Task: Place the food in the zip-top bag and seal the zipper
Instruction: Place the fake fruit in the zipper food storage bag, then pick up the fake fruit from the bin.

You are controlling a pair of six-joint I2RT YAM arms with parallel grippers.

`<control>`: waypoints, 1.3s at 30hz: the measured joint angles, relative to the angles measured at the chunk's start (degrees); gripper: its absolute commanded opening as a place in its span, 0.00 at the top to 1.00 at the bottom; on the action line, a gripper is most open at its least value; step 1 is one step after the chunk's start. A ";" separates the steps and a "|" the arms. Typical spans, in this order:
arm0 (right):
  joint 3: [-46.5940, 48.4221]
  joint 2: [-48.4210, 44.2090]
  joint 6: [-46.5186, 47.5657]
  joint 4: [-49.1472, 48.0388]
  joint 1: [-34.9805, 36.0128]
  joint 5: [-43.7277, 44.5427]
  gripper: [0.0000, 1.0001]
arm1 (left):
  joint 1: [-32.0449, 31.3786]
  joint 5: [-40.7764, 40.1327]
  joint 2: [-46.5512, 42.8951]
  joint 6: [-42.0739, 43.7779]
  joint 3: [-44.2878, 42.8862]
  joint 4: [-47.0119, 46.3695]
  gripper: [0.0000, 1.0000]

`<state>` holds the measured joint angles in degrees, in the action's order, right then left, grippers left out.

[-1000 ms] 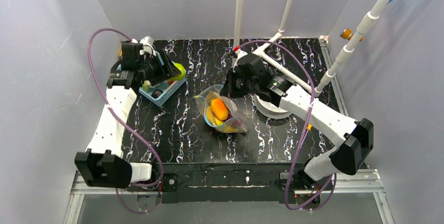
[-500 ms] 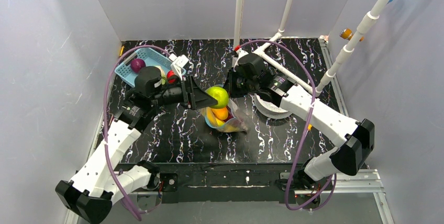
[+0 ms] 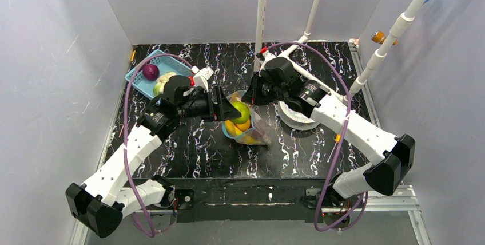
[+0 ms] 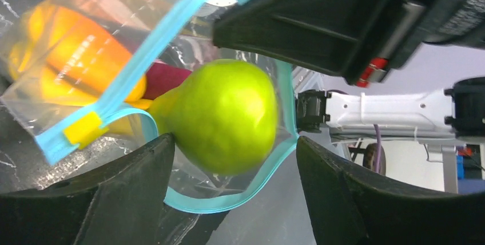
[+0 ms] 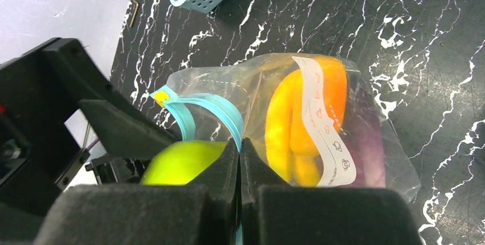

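Loading step: the left gripper (image 4: pixel 233 141), jaws apart, lets a green pear (image 4: pixel 226 110) into the mouth of the zip-top bag (image 3: pixel 254 133) at frame centre. The right gripper (image 5: pixel 240 145), clamped on the zipper (image 5: pixel 209 107), holds the mouth open. Next move: fetch the remaining food from the blue basket (image 3: pixel 142 64), upper left.

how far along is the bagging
Done: orange and yellow pieces lie inside the zip-top bag. In hand: the right end effector pinches the bag's rim, and the open left end effector has a green pear at the mouth. Left: a purple piece and pale ones sit in the blue basket; the zipper is unsealed.
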<state>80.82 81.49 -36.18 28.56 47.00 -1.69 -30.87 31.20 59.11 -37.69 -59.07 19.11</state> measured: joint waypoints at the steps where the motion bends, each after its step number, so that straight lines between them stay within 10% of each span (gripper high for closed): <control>1: 0.00 -0.24 0.00 0.00 0.09 -0.02 0.99 | 0.02 -0.87 0.15 0.35 -0.02 0.66 0.19; 13: 0.02 -0.85 0.46 0.22 0.26 0.22 0.99 | 1.53 -10.75 2.91 9.97 -10.95 14.08 0.15; 20: 0.02 -0.85 0.90 0.48 0.26 0.55 0.99 | 15.80 -15.56 4.70 13.97 -15.80 17.11 0.21; 39: 0.02 -0.85 2.10 1.46 -0.28 1.27 0.99 | 29.35 -19.67 46.53 -0.96 -30.21 12.55 0.27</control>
<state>80.84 80.64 -34.09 30.02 46.72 -0.43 -1.52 11.53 105.65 -38.65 -89.27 31.66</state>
